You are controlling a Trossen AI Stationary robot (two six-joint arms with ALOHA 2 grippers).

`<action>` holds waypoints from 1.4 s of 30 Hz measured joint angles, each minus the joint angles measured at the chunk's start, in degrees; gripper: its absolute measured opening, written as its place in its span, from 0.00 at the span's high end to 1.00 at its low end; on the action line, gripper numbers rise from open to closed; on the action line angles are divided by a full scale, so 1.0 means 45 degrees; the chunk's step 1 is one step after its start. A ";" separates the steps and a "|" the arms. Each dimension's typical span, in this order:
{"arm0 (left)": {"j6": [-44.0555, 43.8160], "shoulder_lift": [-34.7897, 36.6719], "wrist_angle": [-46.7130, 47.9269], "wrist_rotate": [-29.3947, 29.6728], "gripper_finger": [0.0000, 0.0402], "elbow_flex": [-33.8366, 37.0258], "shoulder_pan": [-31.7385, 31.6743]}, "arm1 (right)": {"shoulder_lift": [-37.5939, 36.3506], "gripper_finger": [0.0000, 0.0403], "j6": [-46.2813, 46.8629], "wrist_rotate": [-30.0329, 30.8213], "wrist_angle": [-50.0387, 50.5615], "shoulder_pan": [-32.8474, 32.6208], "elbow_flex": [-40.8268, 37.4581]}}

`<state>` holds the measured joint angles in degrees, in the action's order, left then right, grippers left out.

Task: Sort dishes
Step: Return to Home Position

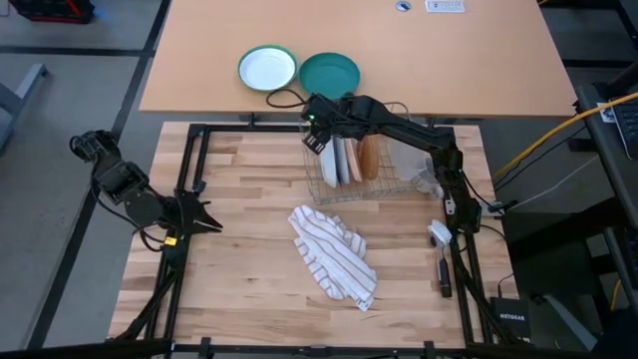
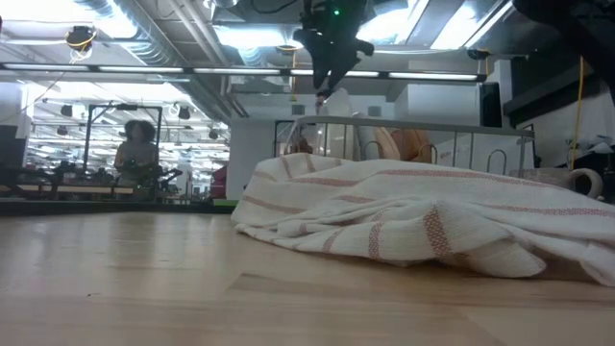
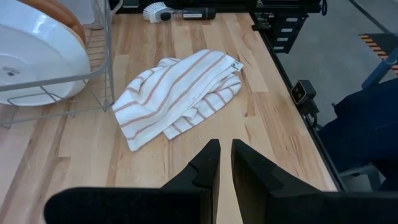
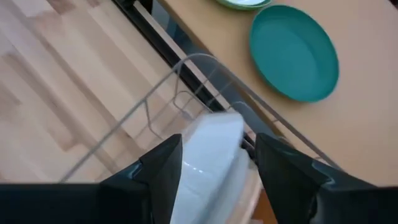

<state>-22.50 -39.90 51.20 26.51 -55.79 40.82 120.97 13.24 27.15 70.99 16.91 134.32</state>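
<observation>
Nearest the low camera a red-striped dish towel (image 2: 413,216) lies crumpled on the wooden table (image 1: 249,289), about midway between its left and right edges and toward the front.

At the table's left edge the left gripper (image 1: 204,214) hangs high, empty, its fingers drawn together with only a slit between them.

Beyond the table's far edge, on a separate tan desk (image 1: 478,60), sit a white plate with a green rim (image 1: 267,69) and, just to its right, a solid teal plate (image 1: 329,73) – close together, though contact cannot be judged.

A wire dish rack (image 1: 399,189) stands against the table's far edge, right of centre. In it, upright on edge, are the white plate (image 1: 344,162) and, farther to its right, the tan-brown plate (image 1: 370,158). The dark blue plate cannot be picked out.

The right gripper (image 4: 217,142) hovers above the rack's left end, its fingers spread apart on either side of the white plate's rim – not clamping it.

Near the right edge lies a dish brush (image 1: 440,239).
</observation>
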 joint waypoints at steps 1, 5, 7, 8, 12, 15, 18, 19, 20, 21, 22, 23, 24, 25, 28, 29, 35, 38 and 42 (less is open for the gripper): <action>0.0000 0.0000 0.0000 0.0013 0.92 0.0000 0.0000 | 0.0000 0.49 -0.0081 0.0075 0.0120 0.0000 0.0000; 0.0000 0.0000 0.0005 0.0157 0.92 0.0000 0.0000 | 0.0000 0.49 -0.0289 0.0652 0.1404 0.0000 -0.0002; 0.0054 0.0000 0.0005 0.0167 0.92 0.0000 0.0000 | 0.0000 0.49 -0.0280 0.1113 0.2329 0.0000 -0.0005; 0.0150 -0.0002 0.0005 0.0179 0.92 0.0000 0.0000 | 0.0000 0.49 -0.0254 0.1334 0.2740 -0.0008 -0.0005; 0.0642 0.0000 0.0005 0.0233 0.92 0.0000 0.0000 | 0.0000 0.49 0.0019 0.1571 0.3376 -0.0015 -0.0015; 0.0758 -0.0005 -0.0011 0.0862 0.92 0.0000 0.0000 | -0.0031 0.49 -0.0137 0.2035 0.3135 -0.0092 0.0052; 0.0767 0.0008 -0.0327 0.1680 0.92 0.0000 0.0000 | -0.0334 0.49 -0.0917 0.2492 0.2609 -0.0247 0.0121; 0.0835 0.0040 -0.0458 0.1942 0.92 -0.0005 0.0000 | -0.0517 0.49 -0.1137 0.2558 0.2500 -0.0278 0.0128; 0.1110 0.0112 -0.0592 0.2184 0.92 -0.0005 0.0000 | -0.0736 0.49 -0.1364 0.2650 0.2381 -0.0379 0.0131; 0.1484 0.0203 -0.0792 0.2467 0.92 -0.0028 0.0000 | -0.0983 0.49 -0.1491 0.2645 0.2158 -0.0445 0.0132; 0.1936 0.0296 -0.0952 0.2734 0.92 -0.0109 0.0000 | -0.1238 0.49 -0.1691 0.2650 0.1965 -0.0471 0.0136; 0.2331 0.0412 -0.1042 0.2974 0.92 -0.0242 0.0000 | -0.1519 0.49 -0.1936 0.2619 0.1868 -0.0586 0.0136; 0.2703 0.0542 -0.1117 0.3224 0.92 -0.0376 0.0000 | -0.1819 0.49 -0.2267 0.2601 0.1790 -0.0673 0.0136; 0.3088 0.0700 -0.1142 0.3504 0.92 -0.0499 0.0000 | -0.2148 0.49 -0.2635 0.2590 0.1676 -0.0792 0.0136; 0.3987 0.1207 -0.1208 0.4454 0.92 -0.0884 0.0000 | -0.3338 0.49 -0.3657 0.2600 0.1659 -0.1270 0.0141; 0.4212 0.1432 -0.1197 0.4748 0.92 -0.0930 0.0000 | -0.3745 0.49 -0.3820 0.2597 0.1669 -0.1473 0.0146; 0.4282 0.3015 -0.0637 0.5167 0.92 -0.0845 0.0000 | -0.5848 0.49 -0.4250 0.3754 0.2615 -0.3509 0.0151; 0.3604 0.3836 0.0358 0.5174 0.92 -0.0845 0.0000 | -0.6554 0.49 -0.3771 0.5201 0.3971 -0.5121 0.0152; 0.2531 0.4701 0.1810 0.5225 0.92 -0.0840 0.0000 | -0.7027 0.49 -0.3099 0.6964 0.4193 -0.7227 -0.0500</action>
<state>-11.11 -18.74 59.35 50.02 -59.57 40.82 89.35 -0.71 58.48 89.86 -15.61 132.07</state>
